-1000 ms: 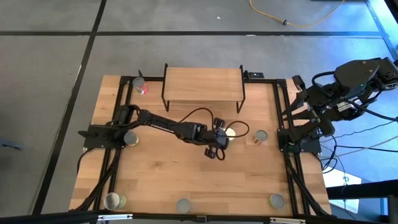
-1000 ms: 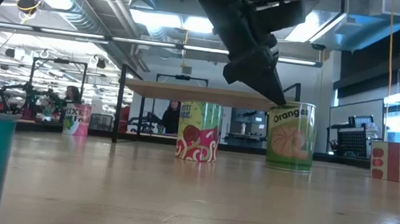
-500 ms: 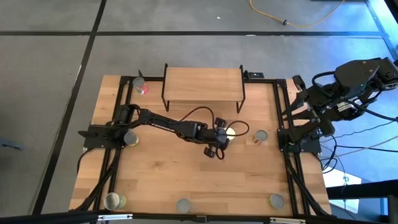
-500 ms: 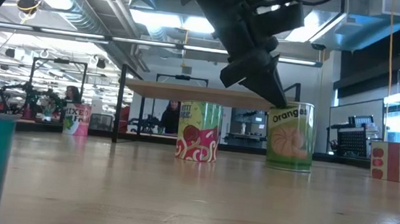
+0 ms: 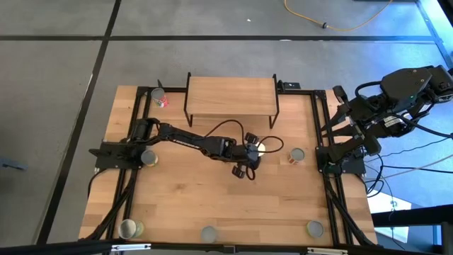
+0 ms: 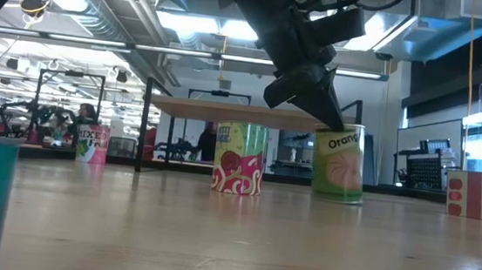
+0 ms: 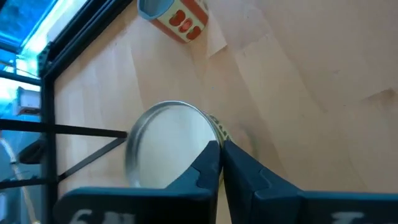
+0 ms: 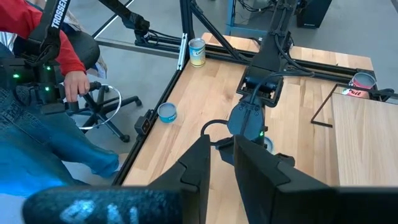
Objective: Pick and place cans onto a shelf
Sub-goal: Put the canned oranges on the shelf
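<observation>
While your right arm is waiting folded off the table's right edge, its right gripper (image 8: 222, 144) is showing a slim gap between the fingers with nothing in it. Your left gripper (image 5: 248, 157) is reaching across mid-table, just near of the shelf (image 5: 230, 95)'s right legs. Its fingers (image 7: 211, 165) are standing almost together, pinching the rim of the orange-label can (image 6: 339, 164), which is leaning slightly on the table (image 5: 184, 198). Other cans are lying scattered: a can to its right (image 5: 296, 154), a red-and-green can (image 6: 240, 158) to its left in the low view, a can at the far left corner (image 5: 159, 95), a can by the left arm's base (image 5: 148, 156), and three cans along the near edge (image 5: 208, 233). The shelf top is carrying none.
</observation>
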Motion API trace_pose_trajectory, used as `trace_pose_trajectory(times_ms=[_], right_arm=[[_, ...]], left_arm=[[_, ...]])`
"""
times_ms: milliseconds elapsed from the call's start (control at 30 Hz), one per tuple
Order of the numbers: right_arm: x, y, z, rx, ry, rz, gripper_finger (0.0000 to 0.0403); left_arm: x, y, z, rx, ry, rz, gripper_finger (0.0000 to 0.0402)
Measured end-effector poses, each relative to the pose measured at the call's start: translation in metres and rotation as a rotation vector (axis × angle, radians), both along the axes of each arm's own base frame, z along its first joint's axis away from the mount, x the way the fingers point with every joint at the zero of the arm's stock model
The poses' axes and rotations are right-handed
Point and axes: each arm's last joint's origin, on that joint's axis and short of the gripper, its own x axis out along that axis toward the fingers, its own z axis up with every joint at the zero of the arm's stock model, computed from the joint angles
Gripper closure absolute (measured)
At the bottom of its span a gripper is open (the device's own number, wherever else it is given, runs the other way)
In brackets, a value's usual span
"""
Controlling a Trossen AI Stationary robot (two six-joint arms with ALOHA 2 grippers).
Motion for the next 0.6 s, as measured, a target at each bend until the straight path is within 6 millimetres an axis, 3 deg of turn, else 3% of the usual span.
trace_pose_trajectory(times_ms=[367,600], right_arm=[[0.0,0.0,0.0,0.002,0.001,-0.001,0.0329],[0.0,0.0,0.0,-0.002,-0.001,0.001,0.0329]], left_arm=[[0.0,0.004,0.0,0.001,0.012,0.019,0.04],[0.004,-0.002,0.031,-0.063,0.031,0.006,0.0401]])
